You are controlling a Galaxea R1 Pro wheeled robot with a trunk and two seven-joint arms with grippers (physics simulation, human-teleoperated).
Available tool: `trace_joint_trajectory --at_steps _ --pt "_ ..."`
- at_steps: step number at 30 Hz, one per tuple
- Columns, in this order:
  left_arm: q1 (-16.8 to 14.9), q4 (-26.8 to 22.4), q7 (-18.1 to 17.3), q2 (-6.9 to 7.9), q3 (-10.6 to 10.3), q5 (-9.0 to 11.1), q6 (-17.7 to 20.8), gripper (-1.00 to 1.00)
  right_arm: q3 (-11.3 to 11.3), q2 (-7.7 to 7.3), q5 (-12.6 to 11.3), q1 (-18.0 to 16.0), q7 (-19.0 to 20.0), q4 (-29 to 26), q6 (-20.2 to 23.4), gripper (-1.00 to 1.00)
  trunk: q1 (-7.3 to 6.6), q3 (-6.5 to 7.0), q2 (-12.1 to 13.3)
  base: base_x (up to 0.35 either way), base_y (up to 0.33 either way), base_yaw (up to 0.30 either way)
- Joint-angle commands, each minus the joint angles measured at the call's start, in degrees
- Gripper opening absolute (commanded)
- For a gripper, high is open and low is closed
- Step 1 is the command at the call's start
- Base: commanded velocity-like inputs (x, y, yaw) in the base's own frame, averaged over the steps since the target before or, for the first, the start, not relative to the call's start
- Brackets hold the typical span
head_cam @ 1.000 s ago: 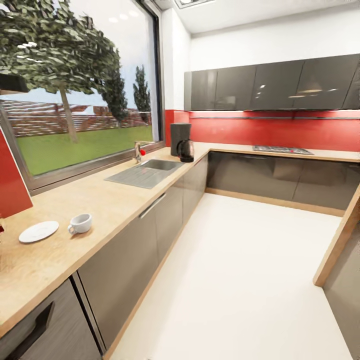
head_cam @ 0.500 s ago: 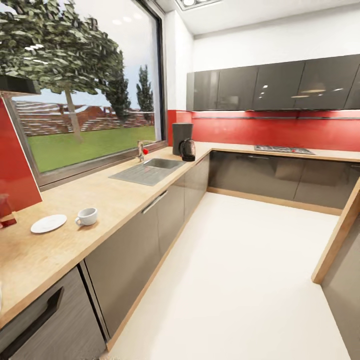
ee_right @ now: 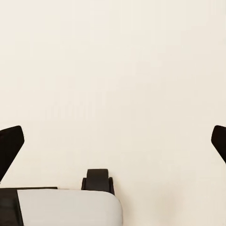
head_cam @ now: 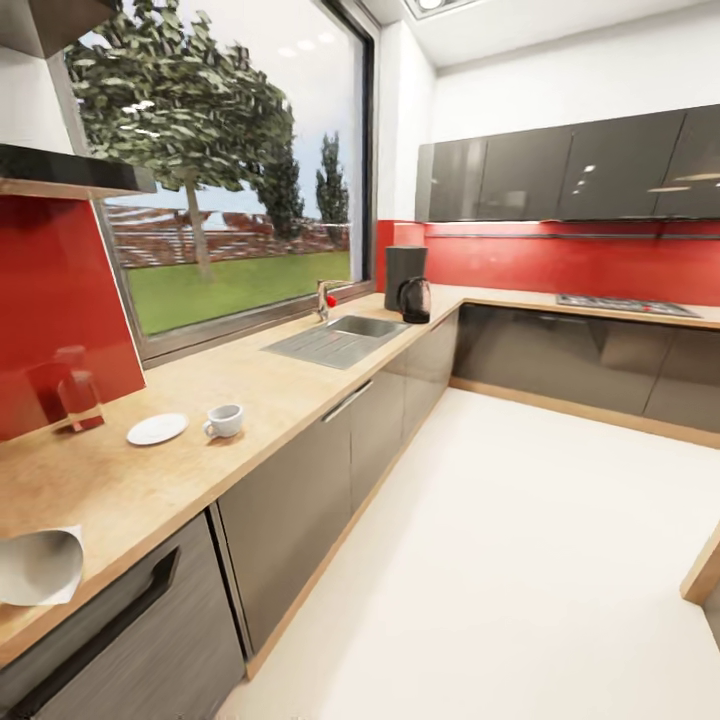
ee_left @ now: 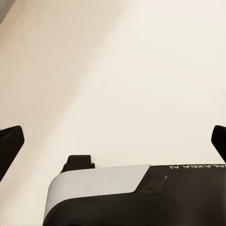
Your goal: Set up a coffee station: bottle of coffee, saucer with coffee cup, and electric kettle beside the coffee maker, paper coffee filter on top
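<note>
The kitchen countertop (head_cam: 260, 385) runs along the window wall and turns at the far corner. In that corner stands the tall dark grey coffee maker (head_cam: 404, 277), with the shorter glassy black electric kettle (head_cam: 417, 300) right beside it. Nearer to me lies the white saucer (head_cam: 157, 429), and the white coffee cup (head_cam: 225, 421) stands on the counter just right of it, off the saucer. The pale paper coffee filter (head_cam: 40, 566) lies at the counter's near left end. The bottle of coffee stands against the red backsplash at the left. My left gripper (ee_left: 113, 146) and right gripper (ee_right: 113, 146) are open over pale floor.
A steel sink (head_cam: 345, 340) with a faucet (head_cam: 325, 298) sits midway along the counter. A hob (head_cam: 625, 304) is on the far run. The clear glass bottle of coffee stands against the red backsplash. Wide white floor (head_cam: 520, 540) lies between the cabinets.
The whole head view has shifted: the camera turned left, so everything slid right. The paper filter and the bottle of coffee have come into view at the left.
</note>
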Motion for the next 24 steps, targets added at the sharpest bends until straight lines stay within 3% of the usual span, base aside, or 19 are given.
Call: trace_joint_trajectory --at_steps 1,8,24 --pt "0.0 -0.1 -0.1 -0.01 0.0 0.0 -0.1 1.00 0.0 -0.01 0.1 0.0 0.0 0.0 -0.1 1.00 0.00 -0.05 0.0 -0.001 0.000 0.270" --pt "0.0 -0.1 -0.1 -0.01 0.0 0.0 -0.1 1.00 0.0 -0.10 0.1 0.0 0.1 0.1 -0.1 1.00 0.00 -0.05 0.0 0.000 0.000 0.175" --pt "0.0 -0.1 -0.1 -0.01 0.0 0.0 -0.1 1.00 0.0 -0.10 0.1 0.0 0.1 0.4 -0.1 1.00 0.00 -0.05 0.0 0.000 0.000 0.010"
